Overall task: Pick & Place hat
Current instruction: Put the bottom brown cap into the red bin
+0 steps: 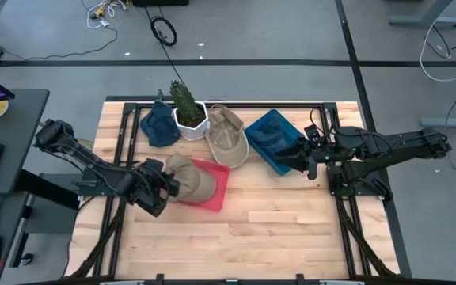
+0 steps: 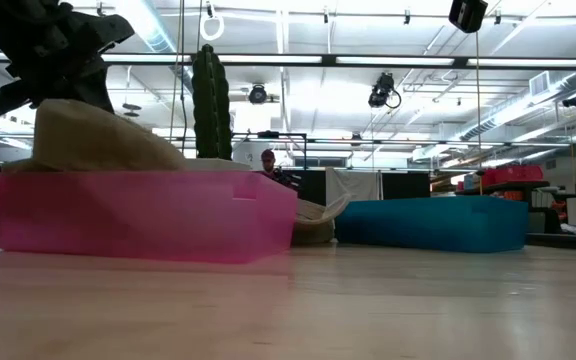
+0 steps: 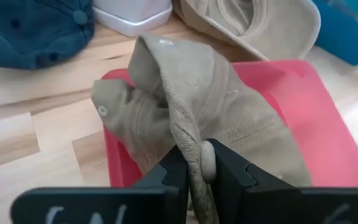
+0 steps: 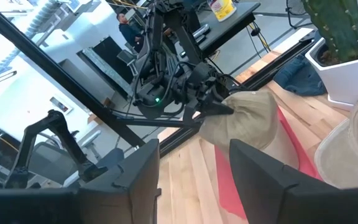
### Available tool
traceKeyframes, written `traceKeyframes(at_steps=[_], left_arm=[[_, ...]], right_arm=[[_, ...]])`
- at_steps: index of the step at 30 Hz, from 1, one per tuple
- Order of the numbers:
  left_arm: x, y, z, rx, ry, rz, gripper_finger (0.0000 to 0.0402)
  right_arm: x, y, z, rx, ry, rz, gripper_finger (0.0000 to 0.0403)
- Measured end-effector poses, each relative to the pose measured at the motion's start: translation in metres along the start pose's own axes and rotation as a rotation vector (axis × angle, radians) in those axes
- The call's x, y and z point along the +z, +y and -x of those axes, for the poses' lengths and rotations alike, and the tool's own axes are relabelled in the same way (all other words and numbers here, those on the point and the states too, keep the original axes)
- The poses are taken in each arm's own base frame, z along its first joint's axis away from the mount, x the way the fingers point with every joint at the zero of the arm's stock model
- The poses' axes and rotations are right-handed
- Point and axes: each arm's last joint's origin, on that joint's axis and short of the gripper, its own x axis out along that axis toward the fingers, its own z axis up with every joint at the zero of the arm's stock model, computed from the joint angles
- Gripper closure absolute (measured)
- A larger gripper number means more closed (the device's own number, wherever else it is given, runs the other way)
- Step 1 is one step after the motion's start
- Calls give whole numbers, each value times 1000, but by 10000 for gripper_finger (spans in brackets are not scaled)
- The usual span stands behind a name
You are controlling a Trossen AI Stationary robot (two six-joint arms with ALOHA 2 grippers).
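Nearest the lens in the left wrist view, the left tool [image 3: 191, 171] pinches a rolled fold of the tan hat [image 3: 229, 118] between its two dark fingers [image 3: 173, 171], the cloth squeezed in the narrow gap. The hat lies crumpled in the pink tray [image 3: 316, 118], its crown bulging above the tray's rim and a small eyelet facing up. In the high view the left tool [image 1: 163, 184] sits at the tray's left edge, over the hat [image 1: 190, 180], with the tray [image 1: 216, 190] on the wooden desk [image 1: 275, 229].

Beyond the pink tray stands a white pot with a cactus [image 1: 187, 111]. A dark blue cap [image 1: 158, 127] lies just left of the pot, touching it, and a second tan hat [image 1: 228, 136] lies upside down just right of the pot, near the pink tray's far corner. Further right of the pink tray is a blue tray [image 1: 269, 136] holding blue cloth.

The right tool [image 1: 305, 157] waits at the blue tray's right edge, its fingers [image 4: 263, 171] spread apart and gripping nothing.
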Motion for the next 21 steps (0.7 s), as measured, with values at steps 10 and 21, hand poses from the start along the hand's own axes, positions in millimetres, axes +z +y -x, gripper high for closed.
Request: traceKeyframes(at_steps=[10, 21], left_arm=[[-22, -8, -18, 77, 44, -79, 355], [-23, -8, -27, 131, 76, -44, 325]], right_arm=[[0, 0, 0, 0, 0, -6, 207], [0, 0, 0, 1, 0, -7, 207]])
